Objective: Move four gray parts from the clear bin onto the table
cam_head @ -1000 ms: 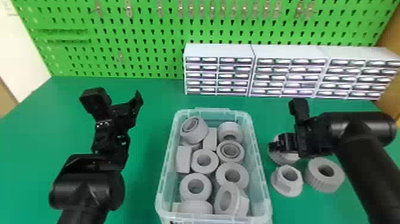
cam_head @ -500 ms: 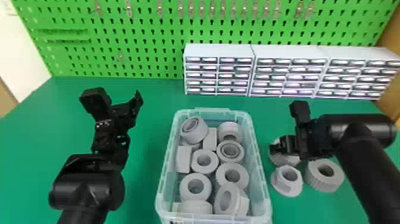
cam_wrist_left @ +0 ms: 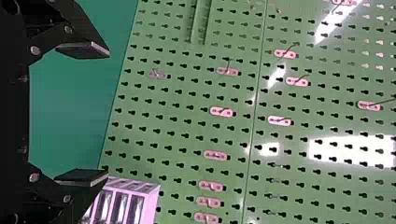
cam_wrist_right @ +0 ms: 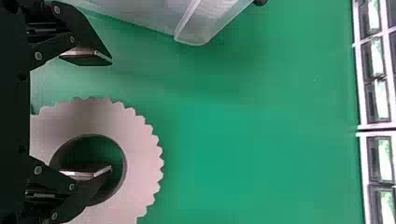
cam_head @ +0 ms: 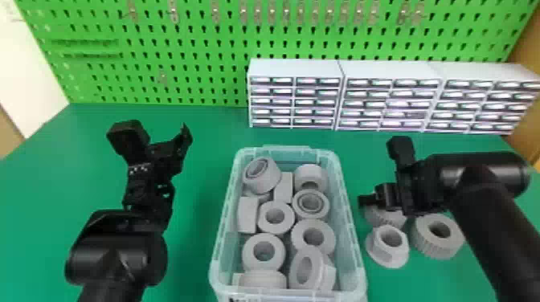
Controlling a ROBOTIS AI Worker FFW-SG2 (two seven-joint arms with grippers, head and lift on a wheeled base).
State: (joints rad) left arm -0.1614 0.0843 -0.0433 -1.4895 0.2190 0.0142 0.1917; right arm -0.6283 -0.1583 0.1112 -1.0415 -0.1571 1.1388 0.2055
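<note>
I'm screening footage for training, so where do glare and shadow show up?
Head view: bright glints on the drawer fronts; left wrist view: white reflections on the pegboard; right wrist view: a soft shadow on the table beside the bin.

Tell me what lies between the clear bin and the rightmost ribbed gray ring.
In the head view, a flanged gray part lies between the clear bin and that ring, with another ribbed part, partly hidden, behind it.

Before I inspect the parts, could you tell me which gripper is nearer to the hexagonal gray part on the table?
Right. The right gripper is just beyond the hexagonal part; the left gripper is across the clear bin.
</note>
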